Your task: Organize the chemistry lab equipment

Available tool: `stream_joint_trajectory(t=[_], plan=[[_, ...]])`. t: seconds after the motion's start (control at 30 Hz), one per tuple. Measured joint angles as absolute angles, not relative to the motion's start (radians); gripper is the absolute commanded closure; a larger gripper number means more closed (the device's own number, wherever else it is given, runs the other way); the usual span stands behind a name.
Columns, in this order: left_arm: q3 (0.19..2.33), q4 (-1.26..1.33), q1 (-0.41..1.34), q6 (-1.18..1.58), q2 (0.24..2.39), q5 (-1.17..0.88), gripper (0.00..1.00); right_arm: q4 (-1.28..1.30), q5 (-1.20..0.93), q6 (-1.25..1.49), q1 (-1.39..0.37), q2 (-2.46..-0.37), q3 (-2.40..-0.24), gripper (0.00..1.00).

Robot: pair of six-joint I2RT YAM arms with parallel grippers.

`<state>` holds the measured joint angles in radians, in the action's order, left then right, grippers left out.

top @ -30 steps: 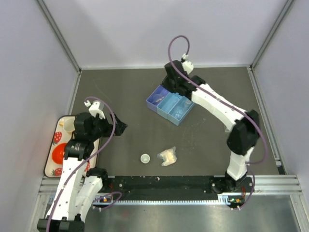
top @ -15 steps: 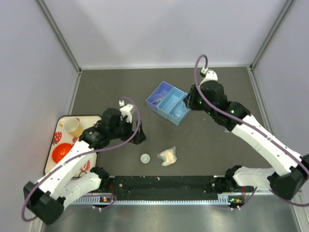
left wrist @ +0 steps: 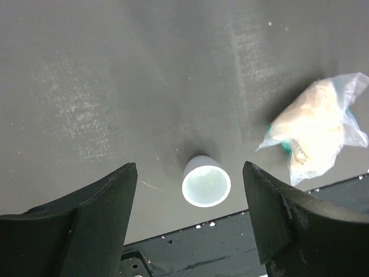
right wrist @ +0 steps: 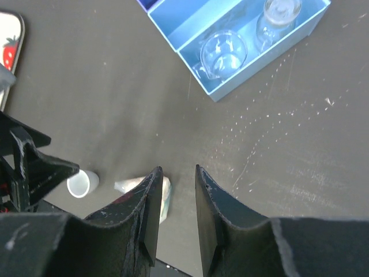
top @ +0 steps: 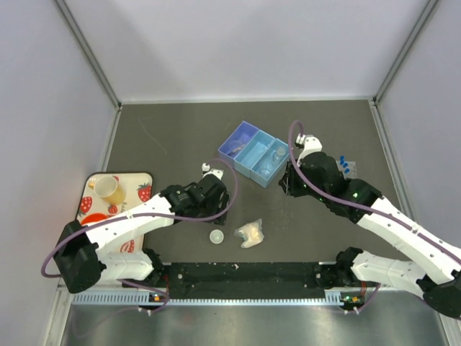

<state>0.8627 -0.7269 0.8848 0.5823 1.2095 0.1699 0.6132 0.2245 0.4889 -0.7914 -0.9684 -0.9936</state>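
The small white round dish (top: 216, 236) stands upright near the table's front edge. It lies just beyond and between the fingertips of my left gripper (top: 216, 209), which is open wide and empty, as the left wrist view (left wrist: 189, 168) shows over the dish (left wrist: 206, 182). The pale yellowish packet (top: 250, 233) lies right of the dish (left wrist: 317, 130). My right gripper (top: 291, 182) hovers near the blue box's right corner, its jaws a narrow gap apart and empty (right wrist: 179, 169). Clear glassware (right wrist: 223, 52) sits in the blue box (right wrist: 190, 26). Blue-capped tubes (top: 346, 165) stand right of the right wrist.
The blue divided box (top: 238, 140) sits at the table's middle back. The strawberry-print tray (top: 140, 189) with the yellow cup (top: 108, 187) lies at the left edge. A black rail (top: 245, 272) runs along the front edge, close to the dish.
My left arm swung from over the tray rightward to the white dish. My right arm pulled back from behind the blue box to its near right side, uncovering the tubes.
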Motion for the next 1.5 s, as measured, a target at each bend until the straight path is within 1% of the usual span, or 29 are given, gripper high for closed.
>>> stream_joint_trajectory(t=[0.23, 0.53, 0.83, 1.03, 1.17, 1.2, 1.27, 1.3, 1.37, 1.4, 1.5], plan=[[0.785, -0.735, 0.897, 0.754, 1.178, 0.262, 0.3, 0.62, 0.227, 0.486, -0.816, -0.968, -0.946, 0.71], [0.713, -0.755, 0.963, 0.867, 1.135, 0.271, 0.3, 0.619, 0.227, 0.475, -0.818, -0.968, -0.905, 0.71], [0.684, -0.753, 0.998, 0.916, 1.142, 0.272, 0.3, 0.614, 0.227, 0.474, -0.827, -0.968, -0.896, 0.71], [0.667, -0.739, 0.998, 0.923, 1.187, 0.278, 0.39, 0.614, 0.227, 0.474, -0.832, -0.968, -0.896, 0.71], [0.663, -0.719, 0.998, 0.922, 1.221, 0.278, 0.48, 0.612, 0.227, 0.474, -0.834, -0.968, -0.889, 0.71], [0.663, -0.713, 0.998, 0.922, 1.229, 0.277, 0.53, 0.614, 0.227, 0.474, -0.835, -0.968, -0.886, 0.71], [0.663, -0.702, 0.998, 0.923, 1.242, 0.276, 0.58, 0.612, 0.227, 0.474, -0.835, -0.968, -0.877, 0.71], [0.663, -0.697, 0.998, 0.922, 1.247, 0.276, 0.66, 0.614, 0.227, 0.474, -0.836, -0.968, -0.874, 0.71], [0.663, -0.686, 0.998, 0.921, 1.258, 0.274, 0.76, 0.614, 0.228, 0.474, -0.836, -0.968, -0.865, 0.72], [0.663, -0.68, 0.998, 0.92, 1.264, 0.273, 0.84, 0.615, 0.228, 0.474, -0.836, -0.967, -0.863, 0.72], [0.68, -0.671, 0.998, 0.916, 1.278, 0.266, 1.0, 0.615, 0.231, 0.474, -0.836, -0.963, -0.856, 0.72]])
